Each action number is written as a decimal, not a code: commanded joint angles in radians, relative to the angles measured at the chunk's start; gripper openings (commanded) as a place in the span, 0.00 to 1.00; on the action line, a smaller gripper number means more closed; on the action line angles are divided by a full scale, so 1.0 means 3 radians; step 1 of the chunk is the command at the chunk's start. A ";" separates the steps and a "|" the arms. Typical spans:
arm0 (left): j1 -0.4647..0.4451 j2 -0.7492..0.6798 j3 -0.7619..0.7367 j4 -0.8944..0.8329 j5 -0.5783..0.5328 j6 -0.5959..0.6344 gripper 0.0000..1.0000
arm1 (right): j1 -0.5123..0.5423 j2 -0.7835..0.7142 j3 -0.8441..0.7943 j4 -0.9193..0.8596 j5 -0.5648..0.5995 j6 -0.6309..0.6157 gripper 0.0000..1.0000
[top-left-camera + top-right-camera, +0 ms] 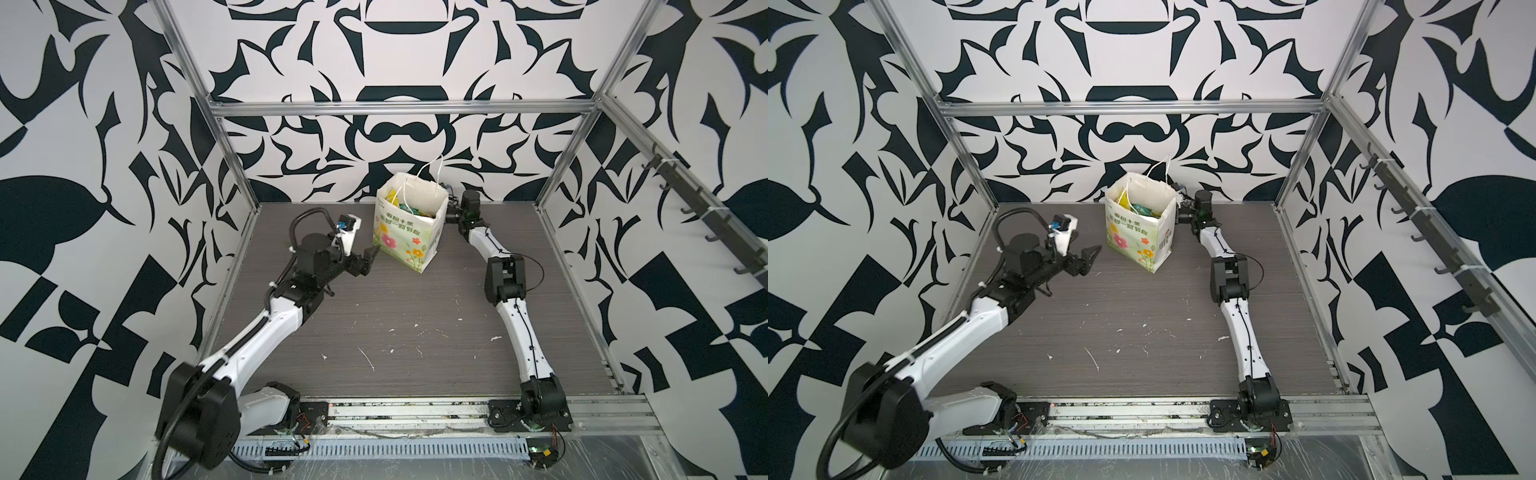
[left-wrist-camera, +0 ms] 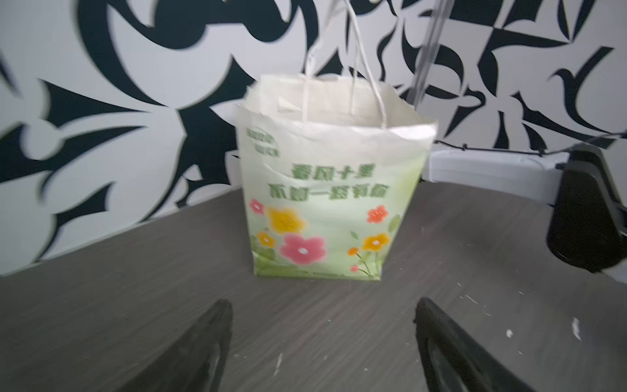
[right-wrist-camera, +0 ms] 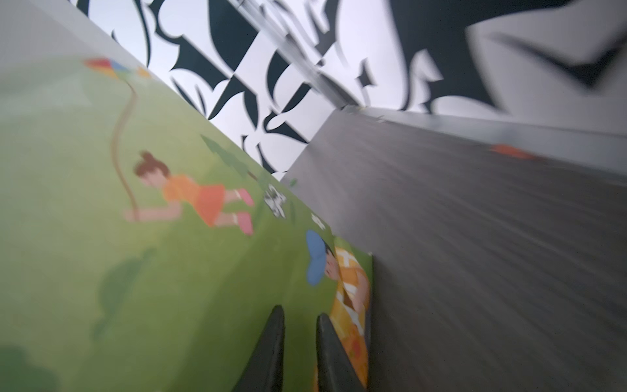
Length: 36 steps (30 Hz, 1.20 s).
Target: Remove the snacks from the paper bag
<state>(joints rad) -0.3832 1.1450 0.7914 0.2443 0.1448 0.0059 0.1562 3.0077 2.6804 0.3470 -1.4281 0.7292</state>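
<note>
Left gripper [image 2: 324, 302] jaws wide | right gripper [image 3: 300, 311] slightly parted | flowered paper bag [image 1: 399, 237] upright, snacks [image 1: 417, 211] inside

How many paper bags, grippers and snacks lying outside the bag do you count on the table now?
paper bag: 1
gripper: 2, the left gripper and the right gripper
snacks outside the bag: 0; some snacks show inside it, too hidden to count
Total: 3
</note>
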 commanded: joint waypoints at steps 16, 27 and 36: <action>0.1092 0.0255 -0.0208 0.0298 -0.0031 -0.0945 0.86 | -0.0212 -0.1595 0.0063 -0.2538 0.3009 -0.0549 0.25; 0.1218 0.1585 0.0657 -0.0387 0.0528 -0.0990 0.61 | -0.0338 -0.3856 -0.3627 -0.1890 0.4016 -0.0290 0.17; 0.0990 0.2145 0.0858 -0.0593 0.0540 -0.0927 0.57 | 0.0126 -0.4585 -0.5400 -0.1626 0.3911 -0.0308 0.15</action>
<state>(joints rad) -0.0681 1.7596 1.0256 0.1085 0.2890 -0.2798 0.1860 1.7111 1.1339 -0.2001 -0.2691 0.6415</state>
